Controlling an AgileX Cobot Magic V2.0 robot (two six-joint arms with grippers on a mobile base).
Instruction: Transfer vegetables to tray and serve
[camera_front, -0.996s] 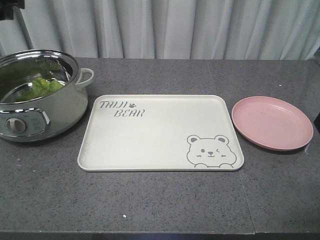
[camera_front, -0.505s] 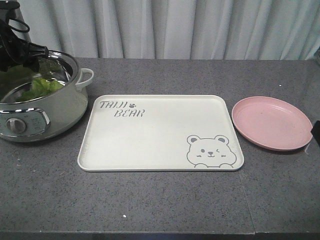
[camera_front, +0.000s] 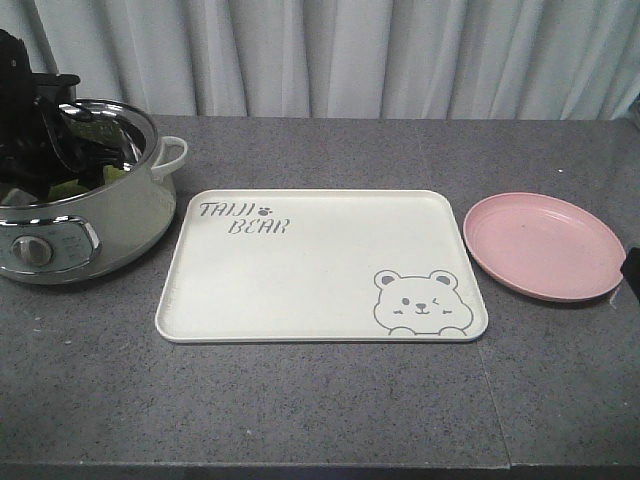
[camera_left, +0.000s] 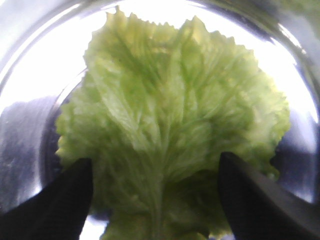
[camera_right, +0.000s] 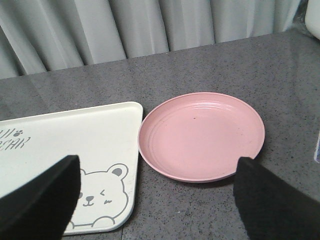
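Grey speckled worktop (camera_front: 300, 400) carries the cream rectangular bear-print tray (camera_front: 320, 260). Left of it, the steel electric pot (camera_front: 120, 220) holds the crinkled green lettuce leaf (camera_left: 170, 115). It lies flat, midrib lengthwise, stem end toward the left tool (camera_left: 155, 167), whose fingers are spread either side. The right tool (camera_right: 157, 166), also spread wide, hangs by the round pink plate (camera_front: 545, 245).

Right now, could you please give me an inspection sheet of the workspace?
Surface: dark grey speckled table.
Job's things: lettuce leaf lies in the pot; tray is bare, right of the pot.
Clutter: pink plate, empty, right of the tray, not touching it.
Grippers: left gripper inside the pot, open, a finger on either side of the leaf; right gripper open, above the table near the plate.
Cables: nothing seen.
Surroundings: pale curtain behind the table.
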